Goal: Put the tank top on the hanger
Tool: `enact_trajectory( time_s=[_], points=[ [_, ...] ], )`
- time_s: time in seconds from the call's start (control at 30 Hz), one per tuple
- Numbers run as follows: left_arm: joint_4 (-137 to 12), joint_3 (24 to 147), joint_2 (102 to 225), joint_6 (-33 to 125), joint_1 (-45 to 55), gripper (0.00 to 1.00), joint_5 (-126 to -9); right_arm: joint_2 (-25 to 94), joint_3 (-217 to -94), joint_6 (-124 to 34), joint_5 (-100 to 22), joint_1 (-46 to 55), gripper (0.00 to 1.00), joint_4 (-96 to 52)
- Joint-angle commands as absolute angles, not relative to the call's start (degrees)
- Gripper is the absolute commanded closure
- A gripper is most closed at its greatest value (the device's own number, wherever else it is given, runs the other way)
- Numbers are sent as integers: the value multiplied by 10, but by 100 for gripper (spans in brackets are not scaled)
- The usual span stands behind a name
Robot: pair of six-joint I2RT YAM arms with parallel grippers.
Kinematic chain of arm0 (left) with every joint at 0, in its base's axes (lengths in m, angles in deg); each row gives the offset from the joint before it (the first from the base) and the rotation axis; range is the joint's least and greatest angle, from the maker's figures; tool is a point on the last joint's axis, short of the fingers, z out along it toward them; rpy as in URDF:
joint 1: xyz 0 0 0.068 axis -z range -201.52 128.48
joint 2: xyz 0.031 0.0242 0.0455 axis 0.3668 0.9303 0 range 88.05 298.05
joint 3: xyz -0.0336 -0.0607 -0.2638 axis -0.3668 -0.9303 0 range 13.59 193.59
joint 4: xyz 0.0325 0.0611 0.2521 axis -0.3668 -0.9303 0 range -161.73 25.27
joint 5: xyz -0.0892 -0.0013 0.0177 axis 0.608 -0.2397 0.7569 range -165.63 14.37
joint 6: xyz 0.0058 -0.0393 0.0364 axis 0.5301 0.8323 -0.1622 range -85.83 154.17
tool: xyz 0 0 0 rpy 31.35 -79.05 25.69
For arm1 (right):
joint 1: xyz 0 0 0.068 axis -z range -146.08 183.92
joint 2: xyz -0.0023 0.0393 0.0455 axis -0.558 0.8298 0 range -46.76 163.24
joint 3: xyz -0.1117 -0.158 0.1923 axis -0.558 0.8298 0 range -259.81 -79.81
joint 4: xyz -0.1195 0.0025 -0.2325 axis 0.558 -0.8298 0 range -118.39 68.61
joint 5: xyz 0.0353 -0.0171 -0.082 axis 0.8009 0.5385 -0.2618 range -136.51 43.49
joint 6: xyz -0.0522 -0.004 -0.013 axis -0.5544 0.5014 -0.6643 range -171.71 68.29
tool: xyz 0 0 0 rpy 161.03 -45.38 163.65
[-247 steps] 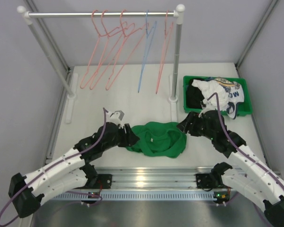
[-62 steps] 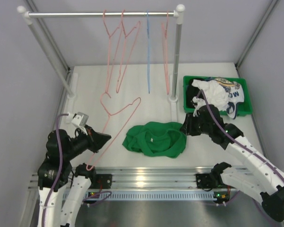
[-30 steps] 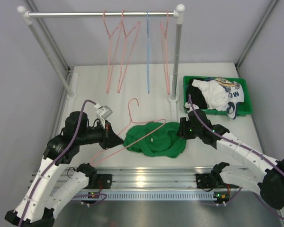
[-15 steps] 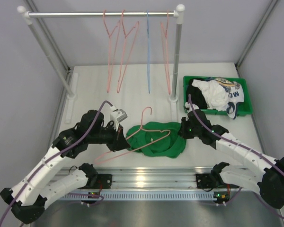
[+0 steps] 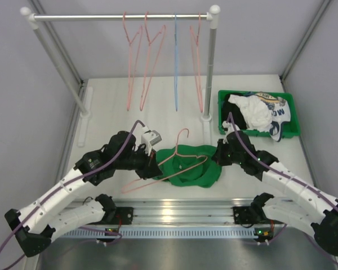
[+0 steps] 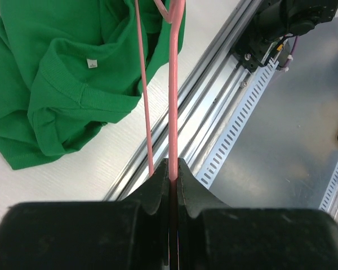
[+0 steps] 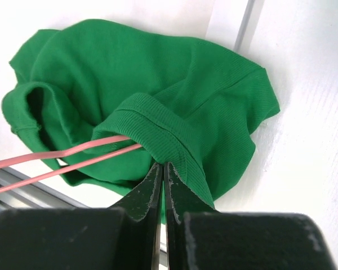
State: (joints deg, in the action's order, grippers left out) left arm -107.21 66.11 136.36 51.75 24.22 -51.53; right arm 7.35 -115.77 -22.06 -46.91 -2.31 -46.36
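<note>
The green tank top [image 5: 187, 167] lies crumpled on the white table between both arms. My left gripper [image 5: 151, 166] is shut on one wire of the pink hanger [image 5: 183, 151], which lies tilted across the top with its hook pointing to the back. In the left wrist view the wire of the hanger [image 6: 173, 84] runs straight out of my shut left gripper [image 6: 173, 164], above the tank top [image 6: 62, 84]. My right gripper [image 7: 163, 167] is shut on a ribbed hem of the tank top [image 7: 158, 73]. The hanger's [image 7: 73, 154] far end passes under that lifted hem.
A rack [image 5: 121, 17] at the back carries several pink hangers [image 5: 136, 62] and a blue hanger [image 5: 176, 62]. Its right post [image 5: 209, 67] stands just behind the tank top. A green bin [image 5: 224, 121] of white and black garments sits at the right. An aluminium rail [image 5: 174, 214] lines the near edge.
My left arm carried the hanger rightward over the tank top, and its far end slid under the fabric. My right gripper closed on the hem.
</note>
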Motion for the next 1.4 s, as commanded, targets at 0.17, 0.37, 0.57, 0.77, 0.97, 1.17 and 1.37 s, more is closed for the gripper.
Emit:
enact_trajectory(
  time_s=[0.17, 0.37, 0.57, 0.77, 0.97, 1.17, 1.37],
  points=[
    [-909, 632, 1387, 537, 273, 100, -537, 19, -1198, -195, -452, -55, 100, -492],
    [-805, 578, 1414, 556, 302, 100, -531, -20, -1210, -181, -456, -68, 100, -524],
    [-657, 518, 1432, 578, 312, 100, -526, -47, -1230, -174, -463, -83, 100, -563],
    [-527, 490, 1495, 590, 316, 100, -509, -69, -1239, -166, -483, -91, 100, -590],
    [-378, 450, 1541, 624, 317, 100, -474, -75, -1241, -166, -510, -92, 100, -609],
    [-308, 426, 1575, 640, 317, 100, -454, -88, -1242, -180, -527, -92, 84, -604],
    [-277, 424, 1606, 646, 317, 100, -446, -133, -1225, -216, -505, -106, 60, -535]
  ],
)
